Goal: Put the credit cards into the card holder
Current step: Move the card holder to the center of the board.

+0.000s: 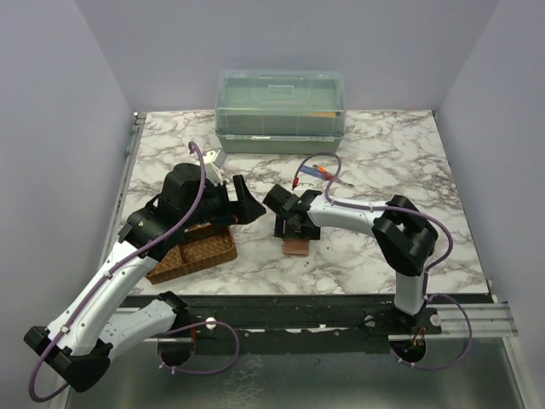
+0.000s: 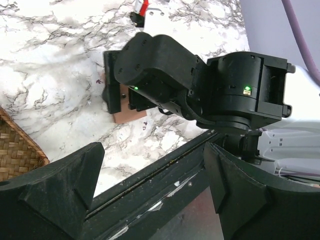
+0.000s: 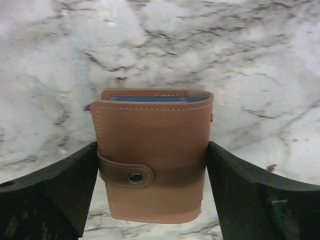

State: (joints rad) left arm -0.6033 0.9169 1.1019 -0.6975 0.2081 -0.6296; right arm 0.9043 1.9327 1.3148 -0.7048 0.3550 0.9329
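The card holder point(image 3: 155, 150), a pinkish-tan wallet, lies on the marble with its flap snapped shut. A thin blue card edge point(image 3: 150, 99) shows at its top. My right gripper point(image 3: 152, 155) straddles it, both fingers against its side edges. From above, the card holder point(image 1: 298, 246) peeks out under the right gripper point(image 1: 289, 223). My left gripper point(image 2: 155, 165) hangs open with nothing between its fingers, high over the middle of the table and facing the right gripper point(image 2: 150, 70) and the card holder point(image 2: 130, 116). Seen from the top camera, the left gripper point(image 1: 247, 207) sits just left of the right one.
A brown woven tray point(image 1: 200, 251) lies under the left arm, its corner point(image 2: 15, 150) also in the left wrist view. Red-and-blue screwdrivers point(image 1: 313, 172) lie behind the right gripper. A clear lidded plastic box point(image 1: 281, 111) stands at the back.
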